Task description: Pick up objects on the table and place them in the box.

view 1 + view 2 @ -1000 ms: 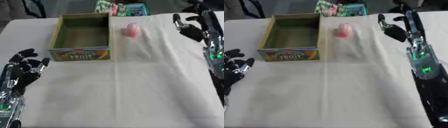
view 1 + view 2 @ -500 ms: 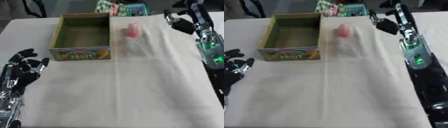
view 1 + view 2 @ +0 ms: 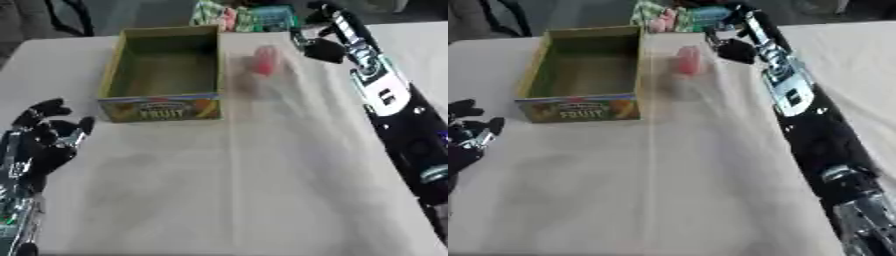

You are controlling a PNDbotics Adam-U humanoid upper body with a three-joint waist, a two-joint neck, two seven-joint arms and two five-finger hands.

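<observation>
The right arm stretches far forward, its right hand (image 3: pixel 319 46) with fingers curled. The left hand (image 3: pixel 44 142) rests open at the lower left, fingers up.

A matt, creased cloth (image 3: pixel 262 190) covers the table. The printed box (image 3: pixel 162 107) looks like cardboard. The right hand (image 3: pixel 319 47) is shiny silver metal with black parts.

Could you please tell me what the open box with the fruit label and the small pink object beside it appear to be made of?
The open fruit-labelled box looks like printed cardboard: thin flat walls, a dull olive inside, a colourful matte label on the front. The small pink object is too blurred to judge; its uneven colour suggests plastic or a wrapper.
</observation>
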